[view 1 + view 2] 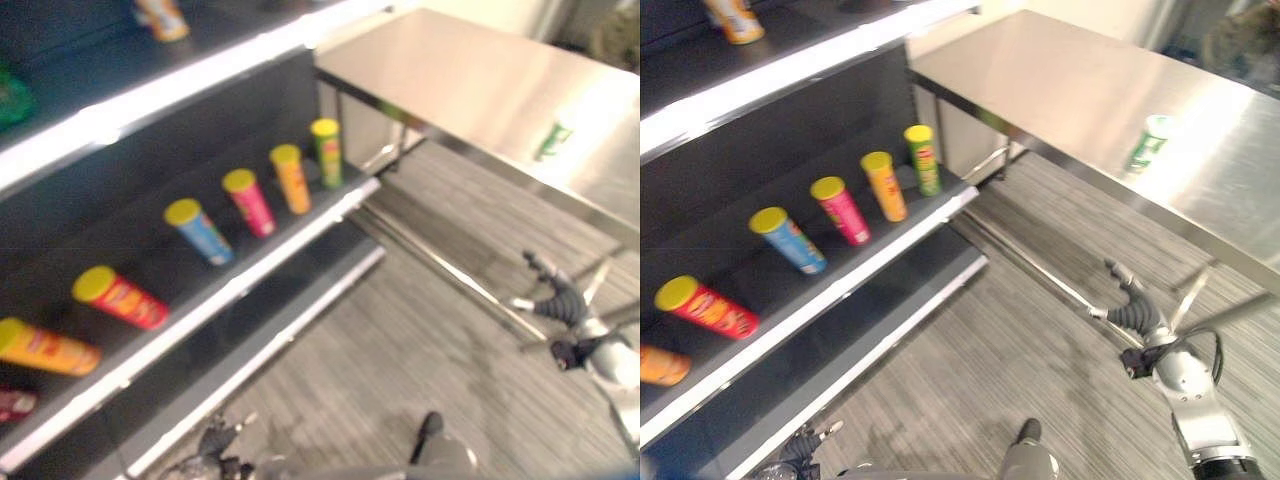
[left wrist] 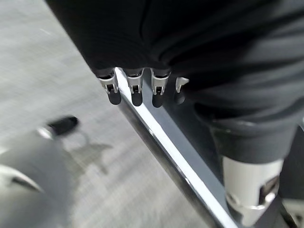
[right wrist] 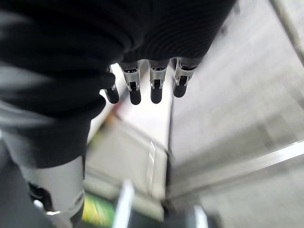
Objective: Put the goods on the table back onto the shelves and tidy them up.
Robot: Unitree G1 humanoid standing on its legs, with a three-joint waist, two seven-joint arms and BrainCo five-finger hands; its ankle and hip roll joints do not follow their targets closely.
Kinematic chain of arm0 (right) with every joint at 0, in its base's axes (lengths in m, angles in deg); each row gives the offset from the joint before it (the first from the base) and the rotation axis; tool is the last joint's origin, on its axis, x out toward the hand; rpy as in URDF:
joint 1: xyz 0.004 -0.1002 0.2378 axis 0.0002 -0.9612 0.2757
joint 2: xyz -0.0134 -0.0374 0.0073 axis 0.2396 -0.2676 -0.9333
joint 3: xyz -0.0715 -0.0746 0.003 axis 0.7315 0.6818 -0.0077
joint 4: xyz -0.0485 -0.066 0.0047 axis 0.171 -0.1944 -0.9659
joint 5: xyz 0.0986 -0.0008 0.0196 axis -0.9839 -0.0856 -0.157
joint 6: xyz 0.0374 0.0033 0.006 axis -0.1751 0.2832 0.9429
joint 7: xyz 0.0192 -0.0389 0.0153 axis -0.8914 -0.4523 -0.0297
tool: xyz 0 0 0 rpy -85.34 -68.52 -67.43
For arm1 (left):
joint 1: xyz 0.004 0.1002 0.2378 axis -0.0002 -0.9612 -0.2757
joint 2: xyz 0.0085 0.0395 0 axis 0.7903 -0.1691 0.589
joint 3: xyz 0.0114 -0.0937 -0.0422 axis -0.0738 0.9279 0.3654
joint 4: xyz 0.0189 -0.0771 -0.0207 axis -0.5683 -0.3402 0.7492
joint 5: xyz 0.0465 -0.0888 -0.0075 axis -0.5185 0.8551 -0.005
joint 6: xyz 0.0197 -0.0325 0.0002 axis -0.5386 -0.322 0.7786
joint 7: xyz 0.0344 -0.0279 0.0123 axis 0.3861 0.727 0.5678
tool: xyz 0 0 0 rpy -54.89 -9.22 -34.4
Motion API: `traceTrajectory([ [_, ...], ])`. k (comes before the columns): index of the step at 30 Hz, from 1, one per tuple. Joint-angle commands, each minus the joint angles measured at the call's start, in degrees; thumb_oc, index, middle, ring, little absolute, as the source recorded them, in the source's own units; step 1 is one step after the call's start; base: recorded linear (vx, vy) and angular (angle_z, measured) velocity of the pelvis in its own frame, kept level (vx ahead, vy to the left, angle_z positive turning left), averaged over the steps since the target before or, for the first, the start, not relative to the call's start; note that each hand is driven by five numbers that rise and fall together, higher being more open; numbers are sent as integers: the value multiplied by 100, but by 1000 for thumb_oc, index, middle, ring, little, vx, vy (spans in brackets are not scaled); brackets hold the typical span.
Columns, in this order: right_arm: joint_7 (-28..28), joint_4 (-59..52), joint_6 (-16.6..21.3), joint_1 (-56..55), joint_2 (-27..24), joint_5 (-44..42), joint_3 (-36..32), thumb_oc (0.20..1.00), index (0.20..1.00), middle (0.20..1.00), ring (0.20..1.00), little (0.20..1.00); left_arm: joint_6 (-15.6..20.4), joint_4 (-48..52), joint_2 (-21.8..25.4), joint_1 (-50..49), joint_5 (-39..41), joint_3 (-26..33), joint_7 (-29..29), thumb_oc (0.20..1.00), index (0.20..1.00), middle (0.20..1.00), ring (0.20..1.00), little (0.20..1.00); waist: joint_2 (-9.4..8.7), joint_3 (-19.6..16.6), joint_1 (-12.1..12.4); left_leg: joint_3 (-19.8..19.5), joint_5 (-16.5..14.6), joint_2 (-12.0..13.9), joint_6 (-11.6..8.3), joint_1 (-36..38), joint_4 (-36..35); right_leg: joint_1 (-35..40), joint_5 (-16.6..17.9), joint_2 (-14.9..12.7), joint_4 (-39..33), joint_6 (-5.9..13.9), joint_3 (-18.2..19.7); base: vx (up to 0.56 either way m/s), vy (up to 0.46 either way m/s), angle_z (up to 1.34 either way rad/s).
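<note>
A green-and-white can (image 1: pixel 1148 143) stands alone on the steel table (image 1: pixel 1060 80) at the right. On the dark middle shelf (image 1: pixel 230 292) at the left, several yellow-lidded tube cans stand in a row, from a green one (image 1: pixel 327 152) to an orange one (image 1: pixel 45 347). My right hand (image 1: pixel 1130 310) is in front of the table, a little above the height of its top, with its fingers (image 3: pixel 135 90) relaxed and nothing in them. My left hand (image 1: pixel 215 445) is down by the bottom shelf's front edge, its fingers (image 2: pixel 137 92) straight and empty.
An orange can (image 1: pixel 162 17) stands on the upper shelf. A lower shelf board (image 1: pixel 270 330) juts out near the floor. The table's steel legs and crossbars (image 1: pixel 450 275) run along the floor between shelf and table. Grey striped carpet (image 1: pixel 400 370) lies between them.
</note>
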Motion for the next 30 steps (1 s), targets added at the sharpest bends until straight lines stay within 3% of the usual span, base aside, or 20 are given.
traceTrajectory([
  [1,50,-454,381,213,60,-284,-91,1000,1000,1000,1000,1000,208,194,439,60,256,48,74,1000,1000,1000,1000,1000,41,85,26,195,-874,-598,581,-561,-257,569,-647,65,-346,544,-342,0,0,-37],
  [2,50,-454,381,213,60,-284,-91,1000,1000,1000,1000,1000,208,194,439,60,256,48,74,1000,1000,1000,1000,1000,41,85,26,195,-874,-598,581,-561,-257,569,-647,65,-346,544,-342,251,-186,-16],
  [3,68,-709,576,542,81,-669,-188,1000,1000,1000,1000,1000,219,78,311,3,72,-109,-47,1000,1000,1000,1000,1000,118,46,196,-258,-1236,-1882,921,-752,-709,680,-645,499,-543,520,147,298,-199,4],
  [5,110,-852,661,682,165,-859,-239,1000,1000,1000,1000,1000,199,-72,275,14,-17,-167,-64,1000,1000,1000,1000,1000,167,44,259,-388,-1053,-2263,973,-1010,-857,761,-643,680,-608,507,304,278,-175,-114],
  [6,252,-1038,755,847,250,-957,-332,1000,1000,1000,1000,1000,173,-187,241,23,-72,-193,-64,1000,1000,1000,1000,1000,224,51,332,-425,-818,-2496,973,-1307,-1038,868,-699,930,-649,466,465,223,-124,-159],
  [8,379,-1249,816,917,340,-974,-477,1000,1000,1000,1000,1000,146,-345,206,-18,-75,-139,-46,1000,1000,1000,1000,1000,313,13,399,-363,-594,-2504,1002,-1291,-1261,980,-860,1208,-593,385,650,268,-65,-77],
  [12,543,-1129,826,865,336,-622,-600,1000,1000,1000,1000,1000,123,-504,171,-43,-134,-54,2,1000,1000,1000,1000,1000,285,-83,349,-370,-459,-2474,1131,-898,-1631,1067,-1050,1263,-406,367,704,258,40,-30],
  [14,733,-1069,780,900,398,-279,-638,1000,1000,1000,1000,1000,86,-504,203,-36,-53,40,47,1000,1000,1000,1000,1000,182,-95,395,-265,-600,-2419,1302,-689,-1605,917,-1261,1146,502,406,659,259,43,-37],
  [17,866,-1053,713,889,657,-76,-717,1000,1000,1000,1000,1000,33,-560,306,69,-26,87,128,1000,1000,1000,1000,1000,123,109,333,-231,-773,-2352,1460,-401,-1509,345,-966,788,2019,758,470,158,-15,-42],
  [18,904,-1069,716,866,737,-15,-735,1000,1000,1000,1000,1000,34,-525,332,80,-8,85,158,1000,1000,1000,1000,1000,118,129,320,-245,-823,-2315,1472,-315,-1512,238,-858,611,2227,782,406,171,-64,4],
  [20,981,-1034,683,809,779,78,-852,1000,1000,1000,1000,1000,45,-465,360,104,2,63,164,1000,1000,1000,1000,1000,129,96,310,-387,-920,-2249,1437,-213,-1542,161,-800,336,2065,682,427,220,-115,0],
  [23,1154,-1060,689,798,805,76,-1154,1000,1000,1000,1000,1000,66,-324,394,145,-47,-47,171,1000,1000,1000,1000,1000,131,44,266,-729,-1147,-2130,1288,-130,-1494,96,-593,-126,1090,641,663,252,-227,10],
  [28,1421,-996,694,808,701,134,-1483,1000,1000,1000,1000,1000,94,-235,489,171,-50,-21,233,1000,1000,1000,1000,1000,81,38,165,-1072,-1562,-1691,975,286,-1455,-192,514,-918,-237,1085,728,356,-336,32],
  [30,1460,-965,643,732,548,195,-1604,1000,1000,1000,1000,1000,93,-148,562,177,-54,-37,252,1000,1000,1000,1000,1000,11,29,111,-1162,-1689,-1497,824,494,-1467,-213,858,-1034,-414,1179,738,420,-424,60],
])
